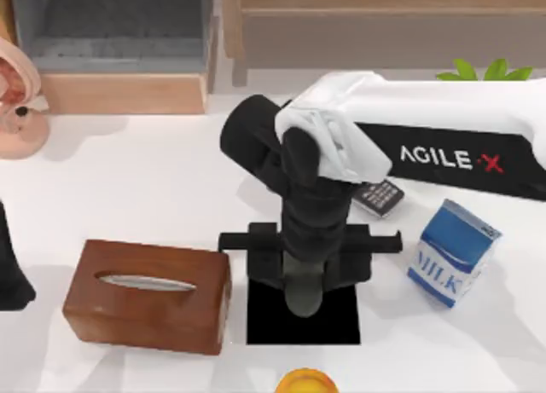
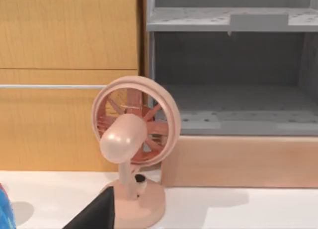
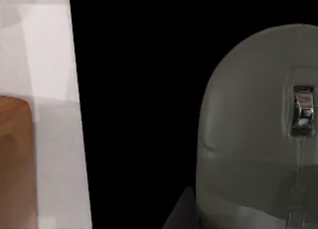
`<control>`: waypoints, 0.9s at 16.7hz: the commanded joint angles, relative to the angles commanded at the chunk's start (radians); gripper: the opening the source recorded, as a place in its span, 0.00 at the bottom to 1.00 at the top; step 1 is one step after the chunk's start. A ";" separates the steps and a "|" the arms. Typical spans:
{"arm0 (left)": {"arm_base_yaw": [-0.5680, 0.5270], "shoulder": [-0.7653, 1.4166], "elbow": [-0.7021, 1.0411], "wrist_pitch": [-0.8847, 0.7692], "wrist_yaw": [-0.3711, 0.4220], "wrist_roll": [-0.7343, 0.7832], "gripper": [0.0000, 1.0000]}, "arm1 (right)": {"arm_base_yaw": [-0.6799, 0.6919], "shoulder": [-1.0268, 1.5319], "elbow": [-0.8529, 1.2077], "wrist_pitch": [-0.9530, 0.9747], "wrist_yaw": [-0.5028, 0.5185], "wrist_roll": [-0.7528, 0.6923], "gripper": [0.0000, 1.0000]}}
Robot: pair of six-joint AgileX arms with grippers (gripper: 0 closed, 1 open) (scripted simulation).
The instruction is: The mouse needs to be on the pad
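Left arm is parked at the left edge of the top view; its gripper state cannot be told. A pink fan (image 2: 131, 149) is seen standing on the surface in front of a grey shelf unit (image 2: 233, 70).

Next along, a brown tissue box (image 1: 147, 295) lies just beside the pad (image 1: 303, 323), close to touching its left edge.

Centre: the right gripper (image 1: 304, 282) is held low over the pad, pointing straight down. The mouse (image 1: 304, 292) is seen right under it, within the pad's outline. In the right wrist view the mouse (image 3: 258, 129) is backed by the black pad (image 3: 139, 105), scroll wheel visible. Contact with the pad is judged likely but cannot be confirmed. Whether the mouse is pinched or the jaws are spread cannot be told; the fingers are hidden by the arm.

Right of that, a keyed handset (image 1: 378, 197) is partly covered by the arm, then a milk carton (image 1: 452, 252).

Risks:
- If the mouse is let go above the pad, it could bounce or roll off.
- A sideways retreat could drag the mouse off the pad, toward the tissue box.
- A skewed lift could snag it on a finger.

Readable text: "AGILE X" on the right arm, "MILK" on the carton.
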 joint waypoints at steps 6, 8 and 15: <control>0.000 0.000 0.000 0.000 0.000 0.000 1.00 | 0.000 0.000 0.000 0.000 0.000 0.000 0.15; 0.000 0.000 0.000 0.000 0.000 0.000 1.00 | 0.000 0.000 0.000 0.000 0.000 0.000 0.30; 0.000 0.000 0.000 0.000 0.000 0.000 1.00 | 0.000 0.000 0.000 0.000 0.000 0.000 0.83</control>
